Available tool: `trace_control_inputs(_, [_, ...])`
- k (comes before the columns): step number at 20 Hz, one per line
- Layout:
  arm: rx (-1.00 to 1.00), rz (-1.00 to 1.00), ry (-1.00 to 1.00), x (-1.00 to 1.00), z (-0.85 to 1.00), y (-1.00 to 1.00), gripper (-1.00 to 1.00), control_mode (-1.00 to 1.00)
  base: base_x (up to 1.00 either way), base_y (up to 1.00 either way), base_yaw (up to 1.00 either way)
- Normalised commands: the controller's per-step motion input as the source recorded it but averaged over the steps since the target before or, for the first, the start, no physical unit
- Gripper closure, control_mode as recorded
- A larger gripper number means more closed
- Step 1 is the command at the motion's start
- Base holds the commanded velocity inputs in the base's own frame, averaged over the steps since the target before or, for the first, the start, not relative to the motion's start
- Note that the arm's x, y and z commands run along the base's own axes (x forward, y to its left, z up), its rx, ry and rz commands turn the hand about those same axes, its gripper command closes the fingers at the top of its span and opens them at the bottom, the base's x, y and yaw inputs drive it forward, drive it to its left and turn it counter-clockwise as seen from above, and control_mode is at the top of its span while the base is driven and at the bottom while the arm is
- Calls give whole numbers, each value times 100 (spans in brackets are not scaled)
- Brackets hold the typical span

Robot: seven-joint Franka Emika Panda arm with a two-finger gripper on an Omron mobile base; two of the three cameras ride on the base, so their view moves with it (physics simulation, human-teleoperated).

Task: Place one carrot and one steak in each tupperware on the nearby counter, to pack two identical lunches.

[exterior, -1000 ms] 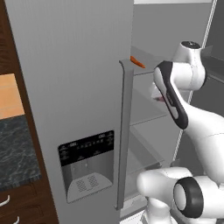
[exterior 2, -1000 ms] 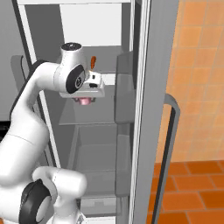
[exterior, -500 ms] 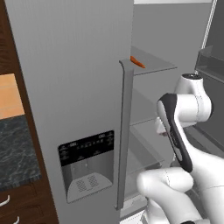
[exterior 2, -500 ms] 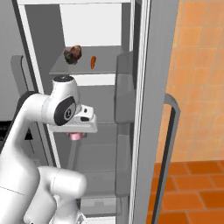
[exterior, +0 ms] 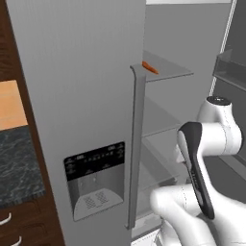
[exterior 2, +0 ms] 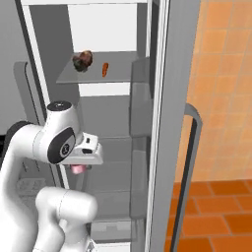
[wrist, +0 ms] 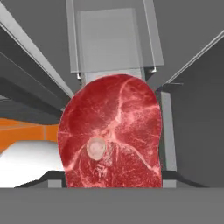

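Steak [wrist: 110, 133] lower now, off shelf [exterior 2: 98, 74]

A tall grey fridge [exterior: 86, 96] stands open, its closed door filling the left and centre of the left base view. That door carries a long vertical grey handle [exterior: 136, 144] and, at lower centre, a black dispenser panel [exterior: 95, 161] over a recessed grey tray. Inside, pale grey shelves [exterior 2: 98, 74] sit one above another in the upper centre of the right base view. An orange tiled wall [exterior 2: 224, 88] fills the right of that view, above a darker orange tiled floor [exterior 2: 216, 216]. Brown wooden cabinetry [exterior: 9, 43] edges the far left.
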Motion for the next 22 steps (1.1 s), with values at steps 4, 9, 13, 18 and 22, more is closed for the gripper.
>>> trace_control_inputs(4, [0, 0, 0, 0, 0, 0, 100, 100, -100, 29, 0])
trace_control_inputs(9, [0, 0, 0, 0, 0, 0, 100, 100, -59, 81, 8])
trace_control_inputs(13, [0, 0, 0, 0, 0, 0, 100, 100, -6, 100, 23])
trace_control_inputs(18, [0, 0, 0, 0, 0, 0, 100, 100, 0, 100, 11])
trace_control_inputs(22, [0, 0, 0, 0, 0, 0, 100, 100, 18, 100, 1])
